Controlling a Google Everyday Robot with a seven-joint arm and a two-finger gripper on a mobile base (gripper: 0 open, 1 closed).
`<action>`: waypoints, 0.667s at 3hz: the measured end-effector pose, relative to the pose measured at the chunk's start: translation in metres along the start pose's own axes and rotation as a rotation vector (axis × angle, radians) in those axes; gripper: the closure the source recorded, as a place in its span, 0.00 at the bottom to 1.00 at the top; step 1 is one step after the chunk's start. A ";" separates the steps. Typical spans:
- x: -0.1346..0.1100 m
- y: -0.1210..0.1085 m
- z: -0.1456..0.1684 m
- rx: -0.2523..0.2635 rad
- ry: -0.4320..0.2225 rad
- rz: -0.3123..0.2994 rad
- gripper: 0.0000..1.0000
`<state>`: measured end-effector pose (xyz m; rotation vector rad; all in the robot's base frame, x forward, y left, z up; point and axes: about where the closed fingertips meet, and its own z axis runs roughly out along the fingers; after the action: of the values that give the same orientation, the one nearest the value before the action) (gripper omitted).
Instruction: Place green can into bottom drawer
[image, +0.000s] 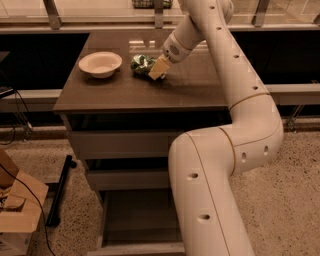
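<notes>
At the gripper (154, 73): closed on the green can (142, 64), one tan finger (158, 69) showing on the can's right side. Positioned low over the far middle of the cabinet top (125, 92); cannot tell whether touching the surface.

On the green can: held tipped over, not upright. Long axis roughly left-right, slightly slanted, free end pointing left. Cannot tell top end from bottom end. Located just right of the cream bowl (100, 64), apart from it.

On the cream bowl: upright at the far left of the cabinet top.

Along the white arm (240, 100): reaching in from the right and above the can, then bending down the near right side of the scene, covering the right part of the drawer fronts.

Below the cabinet top: top drawer (120, 145) shut or nearly so, middle drawer (130, 179) likewise. Lowest, the bottom drawer (140, 217) pulled out toward the near side, flat floor showing, right part hidden behind the arm. Well apart from the can.

Near left, on the speckled floor (290, 200): a cardboard box (20, 215), and a black bar (60, 190) leaning beside the cabinet.
</notes>
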<state>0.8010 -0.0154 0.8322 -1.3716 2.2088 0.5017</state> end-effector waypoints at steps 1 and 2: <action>0.012 0.016 -0.073 0.005 -0.002 -0.005 1.00; 0.012 0.016 -0.073 0.006 -0.002 -0.005 1.00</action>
<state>0.7665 -0.0568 0.8849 -1.3728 2.2033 0.4946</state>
